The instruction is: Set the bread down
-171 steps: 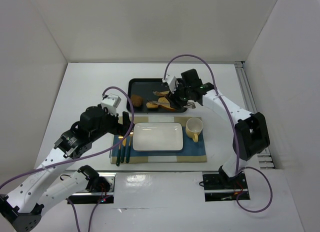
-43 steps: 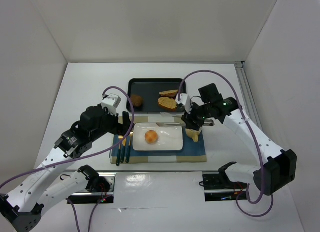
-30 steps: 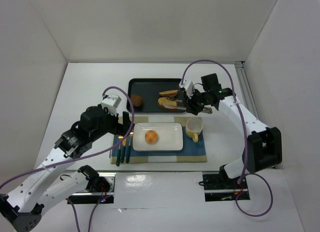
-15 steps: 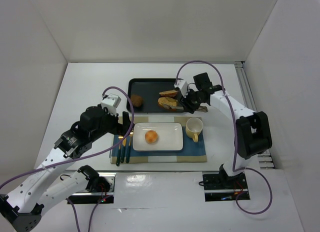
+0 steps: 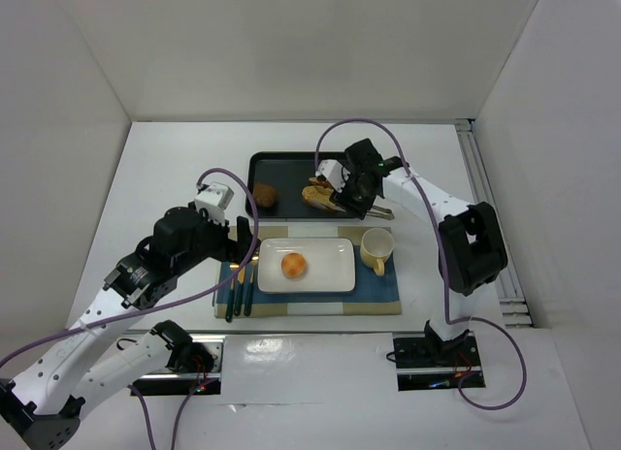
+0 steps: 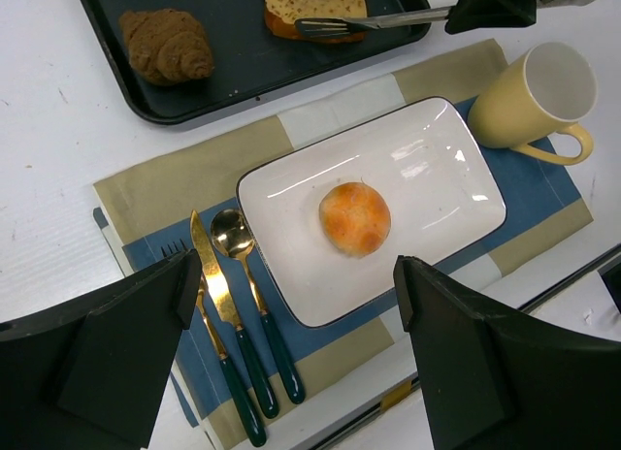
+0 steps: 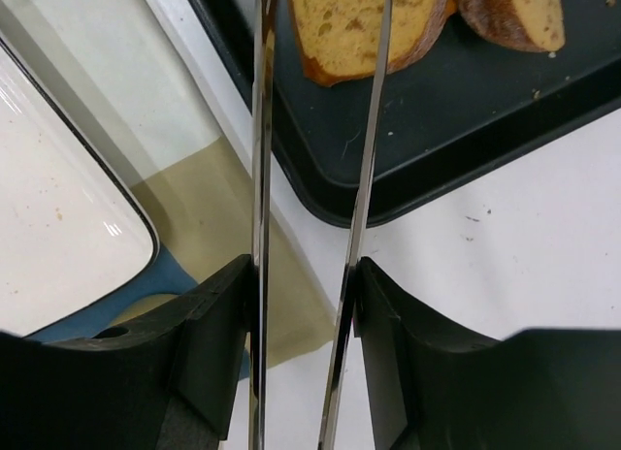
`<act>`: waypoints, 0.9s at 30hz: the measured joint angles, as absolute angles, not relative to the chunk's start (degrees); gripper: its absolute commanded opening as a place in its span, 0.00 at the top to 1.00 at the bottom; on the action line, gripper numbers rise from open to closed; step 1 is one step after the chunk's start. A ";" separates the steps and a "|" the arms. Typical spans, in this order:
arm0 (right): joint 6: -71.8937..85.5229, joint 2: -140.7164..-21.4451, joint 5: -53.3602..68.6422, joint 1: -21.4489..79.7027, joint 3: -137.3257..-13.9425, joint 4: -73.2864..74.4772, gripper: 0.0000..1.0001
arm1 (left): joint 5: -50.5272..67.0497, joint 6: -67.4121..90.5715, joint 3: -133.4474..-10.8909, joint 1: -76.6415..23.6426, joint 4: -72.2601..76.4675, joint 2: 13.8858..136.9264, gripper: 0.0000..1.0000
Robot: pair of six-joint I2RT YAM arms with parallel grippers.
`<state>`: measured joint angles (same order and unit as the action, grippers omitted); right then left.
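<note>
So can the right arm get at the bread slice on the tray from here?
Probably yes: the right end effector holds tongs whose blades already straddle the bread slice on the tray, with nothing between.

Right arm swung back from over the mug (image 5: 375, 249) toward 11 o'clock; right gripper (image 5: 325, 192) with its tongs (image 7: 320, 178) now over the bread slice (image 7: 364, 23) at the 3 o'clock end of the black tray (image 5: 281, 169), blades apart either side of it. Round bun (image 5: 294, 266) came off the tray earlier, now at centre of the white plate (image 5: 330, 275); only two slices and the croissant (image 5: 265, 194) left on the tray
</note>
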<state>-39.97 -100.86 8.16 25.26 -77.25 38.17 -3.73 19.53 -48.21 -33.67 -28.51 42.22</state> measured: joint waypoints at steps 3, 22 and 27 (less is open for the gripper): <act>-39.92 -102.30 5.04 27.07 -78.74 40.05 0.58 | -3.73 19.53 -48.21 -33.67 -28.51 42.22 0.00; -37.63 -101.34 4.47 29.93 -83.09 44.97 1.00 | -3.73 19.53 -48.21 -33.67 -28.51 41.78 0.00; -37.54 -92.79 10.13 27.11 -82.59 44.84 1.00 | -3.73 19.53 -48.21 -33.65 -28.51 41.78 0.00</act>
<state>-37.54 -92.79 10.13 27.11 -82.59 44.84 -3.73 19.53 -48.21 -33.65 -28.51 41.78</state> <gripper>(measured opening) 0.334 0.999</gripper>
